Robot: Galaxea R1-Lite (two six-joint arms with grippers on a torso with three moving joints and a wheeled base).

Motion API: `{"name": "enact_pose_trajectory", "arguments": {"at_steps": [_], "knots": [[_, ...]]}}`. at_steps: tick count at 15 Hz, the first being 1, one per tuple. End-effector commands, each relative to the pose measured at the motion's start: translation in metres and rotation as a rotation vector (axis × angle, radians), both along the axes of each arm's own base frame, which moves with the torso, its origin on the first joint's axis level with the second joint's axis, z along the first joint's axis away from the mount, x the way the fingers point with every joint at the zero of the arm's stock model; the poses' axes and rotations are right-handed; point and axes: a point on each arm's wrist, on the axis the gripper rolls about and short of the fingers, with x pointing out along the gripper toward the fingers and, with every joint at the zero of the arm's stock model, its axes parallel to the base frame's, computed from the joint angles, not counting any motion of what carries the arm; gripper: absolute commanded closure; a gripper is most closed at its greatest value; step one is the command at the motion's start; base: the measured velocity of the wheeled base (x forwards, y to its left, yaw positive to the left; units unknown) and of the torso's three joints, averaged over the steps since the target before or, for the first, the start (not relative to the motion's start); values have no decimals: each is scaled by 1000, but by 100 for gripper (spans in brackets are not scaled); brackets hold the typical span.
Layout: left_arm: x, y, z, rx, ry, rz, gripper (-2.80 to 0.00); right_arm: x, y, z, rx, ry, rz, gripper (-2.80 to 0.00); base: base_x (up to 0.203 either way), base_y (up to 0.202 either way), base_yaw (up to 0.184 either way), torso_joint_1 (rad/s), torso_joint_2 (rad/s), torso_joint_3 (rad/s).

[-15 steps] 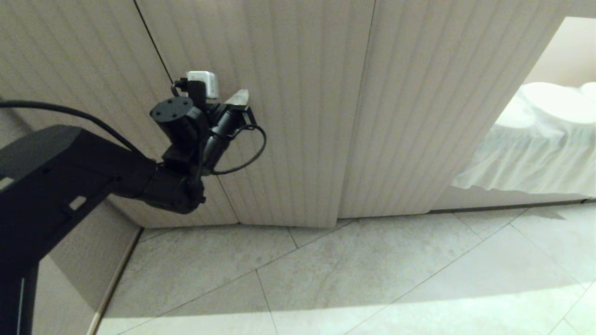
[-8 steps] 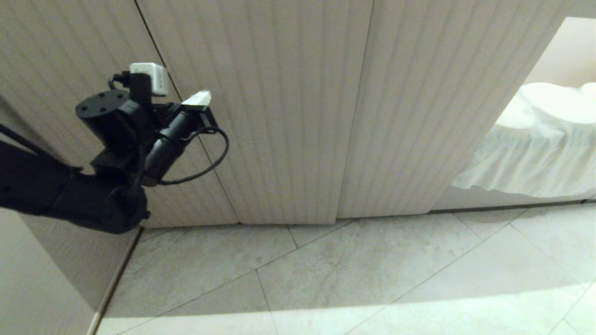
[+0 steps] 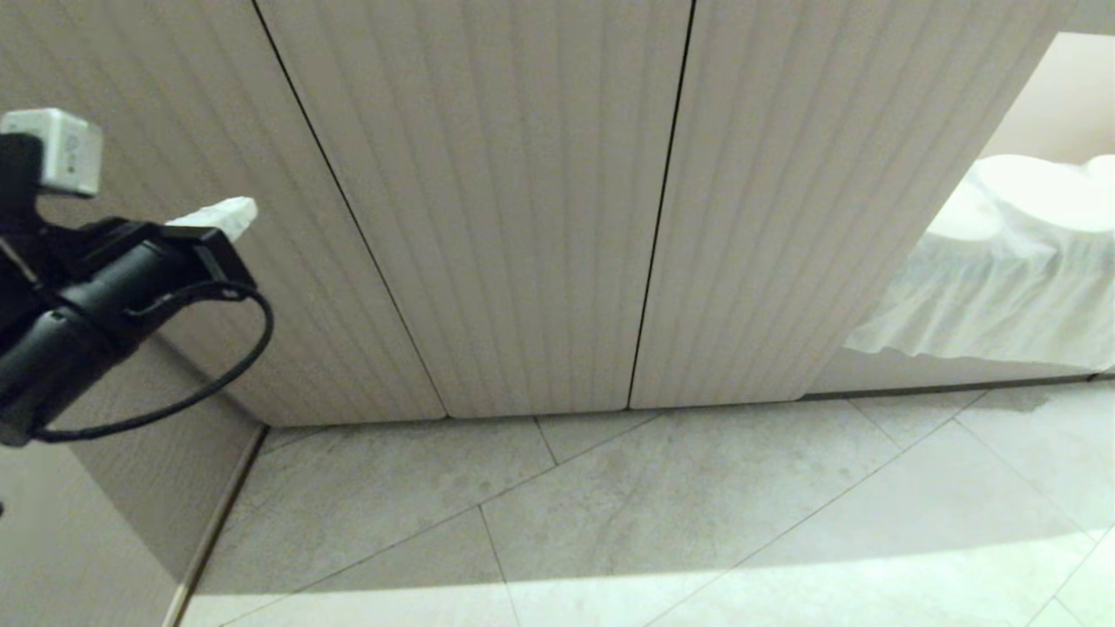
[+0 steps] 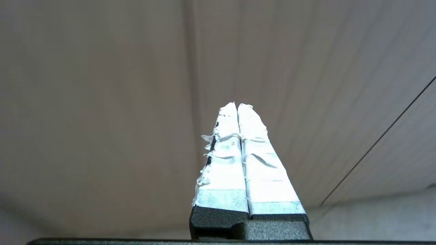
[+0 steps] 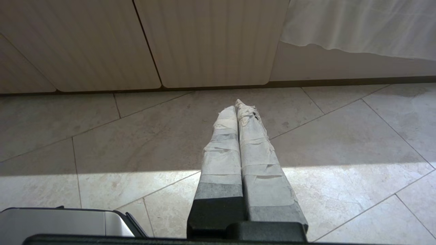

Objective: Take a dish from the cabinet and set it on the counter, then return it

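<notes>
The cabinet [image 3: 523, 200] fills the upper head view, its beige ribbed doors closed with thin dark seams between them. My left gripper [image 3: 233, 214] is at the far left, off the leftmost door, its white-taped fingers pressed together and empty. In the left wrist view the same gripper [image 4: 237, 104] points at the ribbed door [image 4: 102, 102]. My right gripper [image 5: 238, 103] is shut and empty, hanging low over the floor tiles [image 5: 136, 136] in front of the cabinet [image 5: 211, 41]. The dish and the counter are out of view.
Pale stone tiles [image 3: 653, 522] run along the cabinet's base. A white draped cloth [image 3: 1002, 279] lies to the right of the cabinet. A beige side panel [image 3: 104, 488] stands at the lower left. Part of the robot's grey base [image 5: 68, 221] shows in the right wrist view.
My left arm has swung leftward away from the middle door seam, toward the picture's left edge. The gripper stays shut. The door seam it was at now looks closed tight.
</notes>
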Motion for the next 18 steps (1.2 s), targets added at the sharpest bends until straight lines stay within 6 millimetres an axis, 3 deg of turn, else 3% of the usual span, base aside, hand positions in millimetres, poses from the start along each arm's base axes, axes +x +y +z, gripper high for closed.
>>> {"name": "enact_pose_trajectory", "arguments": {"at_steps": [1,5,9,14,18], "knots": [[-43,7,17,-4,-71,18,0,0,0,0,0,0,1,0,0,0,0,0,0,0],[-106,12,13,13,-52,31,0,0,0,0,0,0,2,0,0,0,0,0,0,0],[-169,15,-13,25,5,26,0,0,0,0,0,0,1,0,0,0,0,0,0,0],[-210,17,-79,63,47,24,0,0,0,0,0,0,0,0,0,0,0,0,0,0],[-227,18,-126,113,40,55,0,0,0,0,0,0,0,0,0,0,0,0,0,0]]}}
